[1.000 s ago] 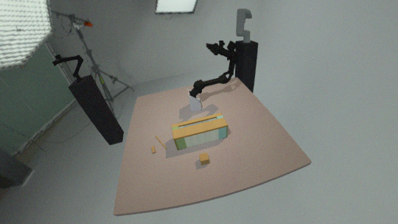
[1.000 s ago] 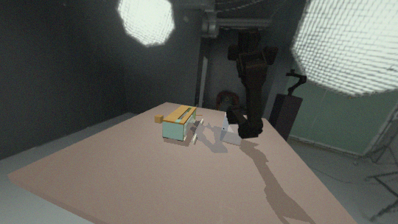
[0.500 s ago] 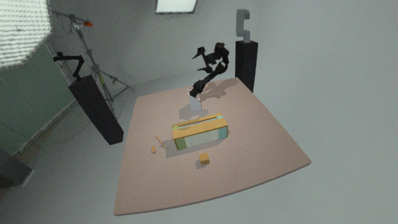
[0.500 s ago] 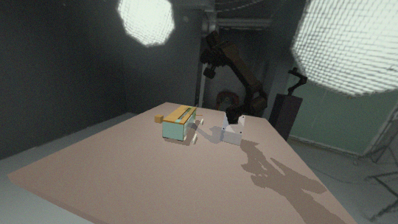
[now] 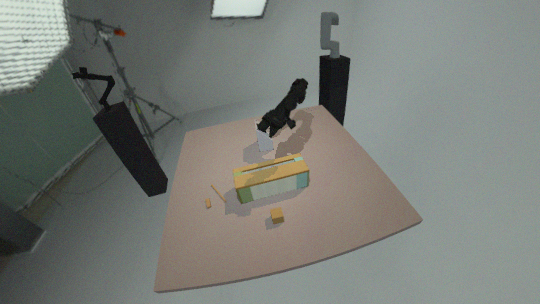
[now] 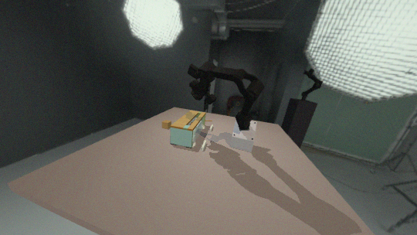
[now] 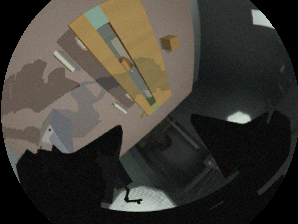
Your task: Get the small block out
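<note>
The box (image 5: 272,172) (image 6: 181,136) (image 7: 135,30) stands upright on the table (image 5: 330,225) (image 6: 127,170) (image 7: 30,65), with an orange top, a long slot, one teal end and one green end. In the wrist view a small orange block (image 7: 126,63) shows through the slot, about midway along the box; the top and exterior views do not show it. My gripper (image 7: 157,123) is open and empty. It is in the air on the arm's side of the box, clear of it, with the box beyond its fingers at the upper left of the wrist view.
An orange cube (image 5: 277,216) (image 6: 166,124) (image 7: 170,43) lies on the table on the box's far side from the arm. A thin orange stick (image 5: 218,193) and a small orange piece (image 5: 208,203) lie beyond the green end. White strips (image 6: 204,145) (image 7: 64,61) lie on the arm's side.
</note>
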Motion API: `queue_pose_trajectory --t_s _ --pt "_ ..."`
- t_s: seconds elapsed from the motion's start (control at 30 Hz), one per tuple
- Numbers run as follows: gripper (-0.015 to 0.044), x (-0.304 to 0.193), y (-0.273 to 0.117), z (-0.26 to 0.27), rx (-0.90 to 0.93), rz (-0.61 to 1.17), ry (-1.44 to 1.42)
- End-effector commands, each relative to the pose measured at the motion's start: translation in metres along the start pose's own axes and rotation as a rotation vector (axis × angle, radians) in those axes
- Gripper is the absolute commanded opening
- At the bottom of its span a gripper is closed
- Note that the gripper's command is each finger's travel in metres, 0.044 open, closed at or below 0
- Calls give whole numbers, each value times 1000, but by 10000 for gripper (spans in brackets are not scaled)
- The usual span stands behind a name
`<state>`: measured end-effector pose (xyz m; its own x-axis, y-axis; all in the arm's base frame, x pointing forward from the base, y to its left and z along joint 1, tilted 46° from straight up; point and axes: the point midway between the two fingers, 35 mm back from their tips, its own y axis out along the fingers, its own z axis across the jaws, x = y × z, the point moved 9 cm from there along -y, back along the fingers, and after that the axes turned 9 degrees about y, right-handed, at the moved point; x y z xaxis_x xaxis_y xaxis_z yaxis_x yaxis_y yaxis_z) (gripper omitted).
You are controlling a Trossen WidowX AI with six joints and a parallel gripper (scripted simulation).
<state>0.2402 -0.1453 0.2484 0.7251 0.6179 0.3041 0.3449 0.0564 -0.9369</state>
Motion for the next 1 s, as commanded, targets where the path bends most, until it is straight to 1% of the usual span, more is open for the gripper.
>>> queue_pose_trajectory --t_s 0.0,0.1,0.17,0.53,0.97 --pt "400 27 51 17 210 -100 -308" --pt "400 42 78 32 324 -184 -487" --pt "400 45 84 36 348 -205 -525" --pt "400 45 86 37 348 -205 -525" --pt "400 54 102 45 347 -204 -526"
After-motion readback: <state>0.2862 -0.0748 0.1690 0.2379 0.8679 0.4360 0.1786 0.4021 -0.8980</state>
